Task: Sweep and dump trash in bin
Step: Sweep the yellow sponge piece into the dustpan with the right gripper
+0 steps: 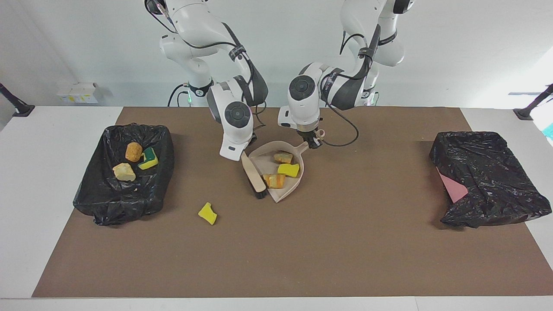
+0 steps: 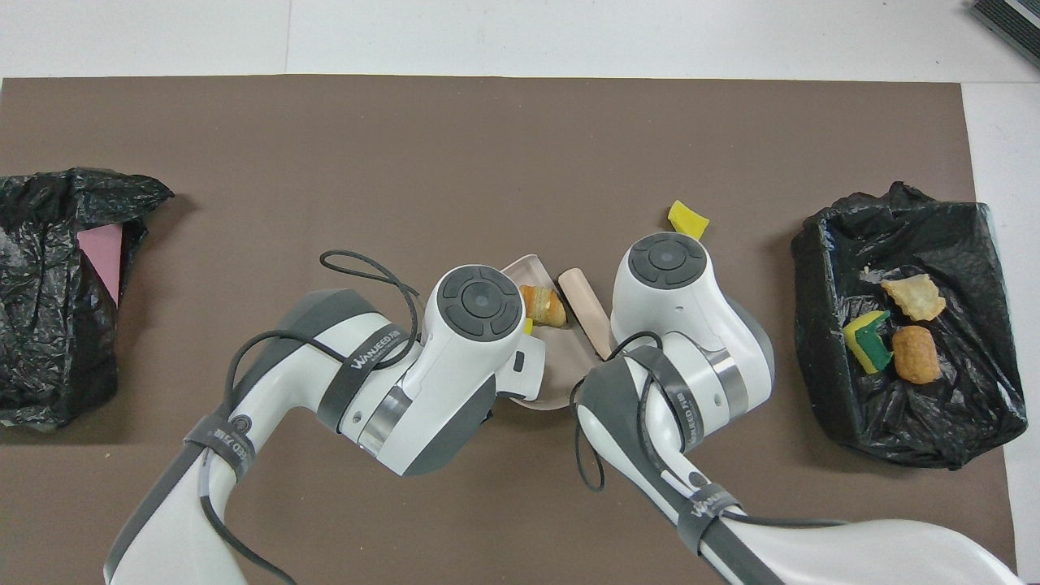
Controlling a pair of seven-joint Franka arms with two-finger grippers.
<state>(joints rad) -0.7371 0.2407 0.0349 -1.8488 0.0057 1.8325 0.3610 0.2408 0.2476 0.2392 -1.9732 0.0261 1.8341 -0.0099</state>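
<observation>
Broadly, the counter carries a brown mat with a black-lined bin at the right arm's end and a second black bag at the left arm's end. Between them lies the beige dustpan, its handle clenched in the left end effector. The right end effector grasps a brush whose bristles rest at the pan's mouth. Three trash scraps lie in the pan, three more in the lined bin, and one yellow sponge bit lies on the mat, farther from the robots than the brush.
</observation>
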